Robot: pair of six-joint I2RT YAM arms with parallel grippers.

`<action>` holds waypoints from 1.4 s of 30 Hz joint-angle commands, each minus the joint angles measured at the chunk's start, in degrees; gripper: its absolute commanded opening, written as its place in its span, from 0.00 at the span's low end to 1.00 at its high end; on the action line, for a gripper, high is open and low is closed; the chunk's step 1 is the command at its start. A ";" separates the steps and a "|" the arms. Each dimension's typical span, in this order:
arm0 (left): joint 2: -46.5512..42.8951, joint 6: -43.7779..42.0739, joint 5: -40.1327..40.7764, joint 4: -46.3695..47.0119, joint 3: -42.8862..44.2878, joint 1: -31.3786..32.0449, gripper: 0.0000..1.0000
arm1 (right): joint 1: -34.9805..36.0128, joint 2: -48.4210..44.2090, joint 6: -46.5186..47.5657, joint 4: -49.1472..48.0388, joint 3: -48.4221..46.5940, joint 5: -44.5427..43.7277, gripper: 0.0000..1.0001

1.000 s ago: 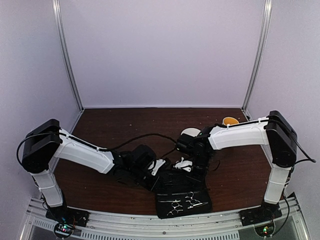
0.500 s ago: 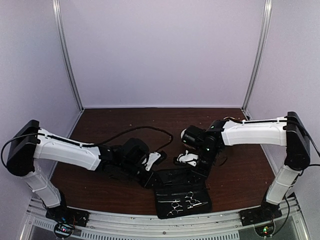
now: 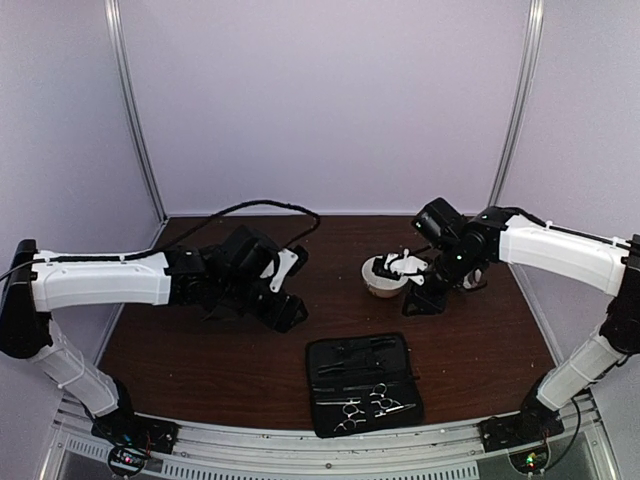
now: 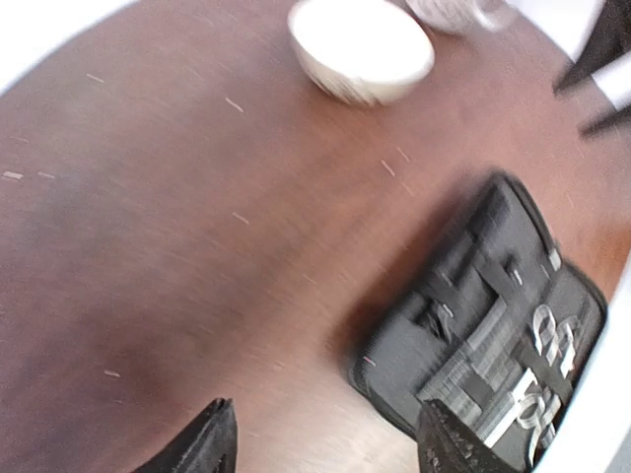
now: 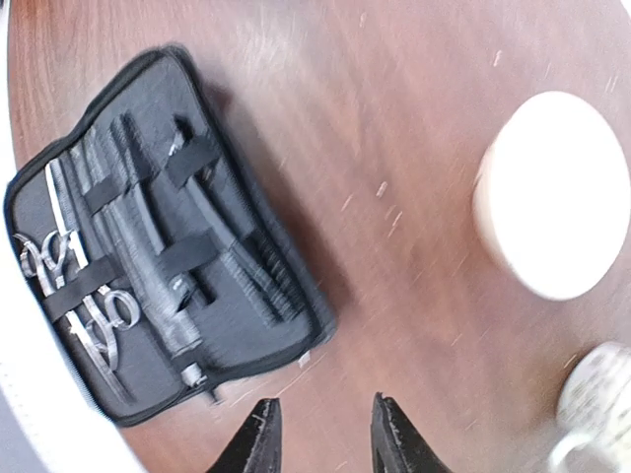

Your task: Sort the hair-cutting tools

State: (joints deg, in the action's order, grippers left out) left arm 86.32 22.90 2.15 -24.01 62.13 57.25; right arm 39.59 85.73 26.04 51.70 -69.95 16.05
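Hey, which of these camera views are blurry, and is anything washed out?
Left wrist view: heavy motion blur, the case and its scissors smeared. Right wrist view: milder blur, the white bowl blown out with no surface detail. Top view: sharp and evenly lit, and the black case stands out clearly from the dark table.

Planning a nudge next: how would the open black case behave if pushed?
The case looks soft-sided, so it probably flexes when pushed. Lying flat on the smooth table, it likely slides; the strapped scissors should ride along.
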 commanded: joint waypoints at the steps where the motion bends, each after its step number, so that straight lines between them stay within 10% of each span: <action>1: -2.09 1.29 9.25 5.31 2.46 -1.03 0.66 | 0.03 -1.76 10.42 -12.32 3.90 2.86 0.33; 7: 0.86 0.03 8.18 10.70 2.50 -1.79 0.65 | 0.64 -4.24 18.35 -18.99 10.70 11.97 0.48; 14: 7.66 -6.12 -2.30 10.12 4.83 -2.45 0.52 | 0.51 -9.29 10.42 -29.80 13.40 -9.31 0.51; 23: 12.78 -26.77 -9.78 -2.22 10.26 -0.58 0.42 | -0.34 -13.06 11.06 -32.54 18.41 -13.09 0.55; 42: 25.87 -31.46 -0.45 -6.39 19.56 3.99 0.30 | -9.89 -14.03 5.67 -33.35 18.64 -3.78 0.55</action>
State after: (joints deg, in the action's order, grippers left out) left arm 110.72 -7.25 -0.60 -29.98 78.91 60.66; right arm 30.83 72.64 33.19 18.59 -50.85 9.23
